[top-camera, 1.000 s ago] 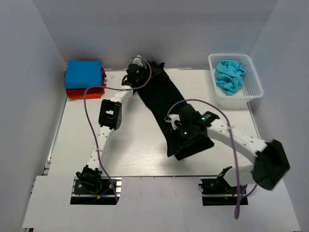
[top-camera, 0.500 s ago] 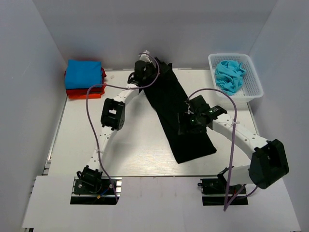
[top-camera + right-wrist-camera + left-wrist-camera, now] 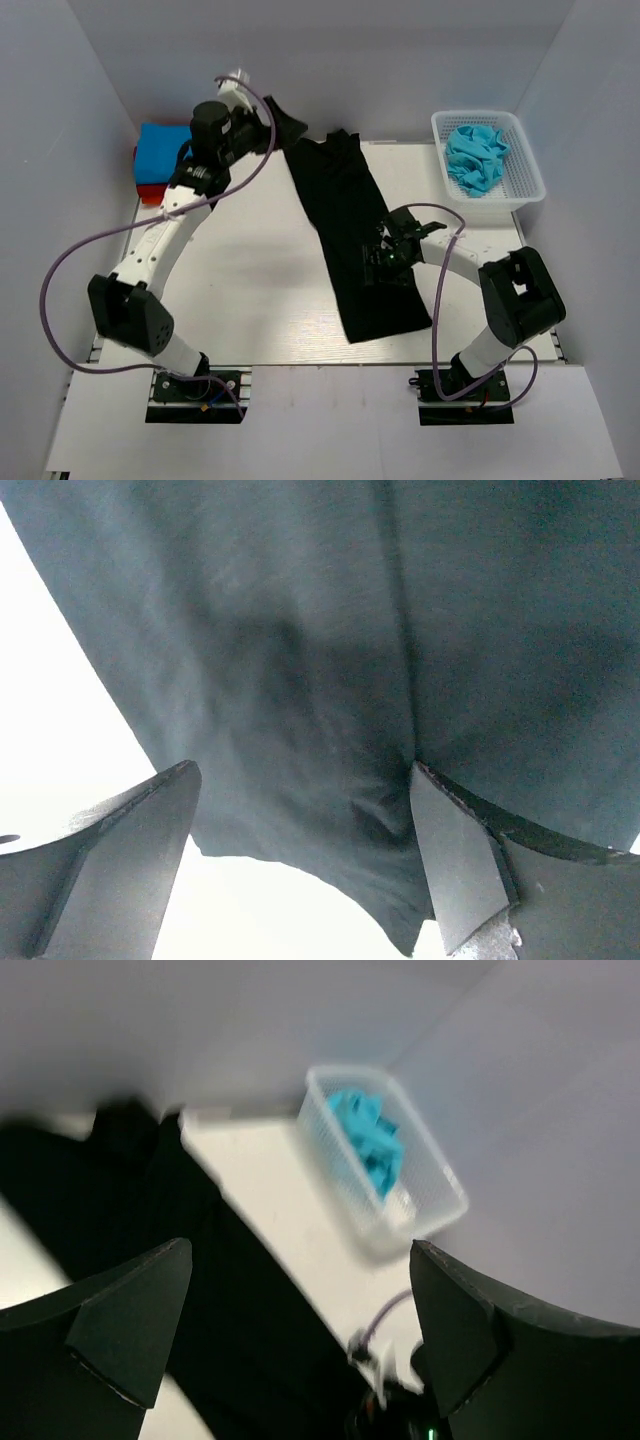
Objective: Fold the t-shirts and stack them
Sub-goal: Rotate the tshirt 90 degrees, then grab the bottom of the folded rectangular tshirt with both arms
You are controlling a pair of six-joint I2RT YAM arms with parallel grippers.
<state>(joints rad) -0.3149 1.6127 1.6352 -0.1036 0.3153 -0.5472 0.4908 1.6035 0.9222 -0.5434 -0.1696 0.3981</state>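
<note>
Garment under handling: black soft cloth t-shirt, lying as a long band set diagonally on the white counter. It runs from the far edge by the back wall toward the near right. Its far corner lies on the counter. Nothing holds that corner.

Left tool: high at the far left, with its fingers spread wide and nothing between them in the wrist view. That view is blurred.

Right tool: low over the lower half of the black t-shirt, jaws parted wide, with dark cloth filling the field beneath. Contact between fingertips and cloth cannot be confirmed. Seen from above, this tool merges with the dark cloth and its outline is hard to read.

Folded stack, far left corner: bright blue t-shirt on top and red t-shirt beneath, with the stack's right side hidden behind the left arm.

White plastic lattice basket, far right: it holds a crumpled turquoise t-shirt, bunched so that its outline cannot be told.
</note>
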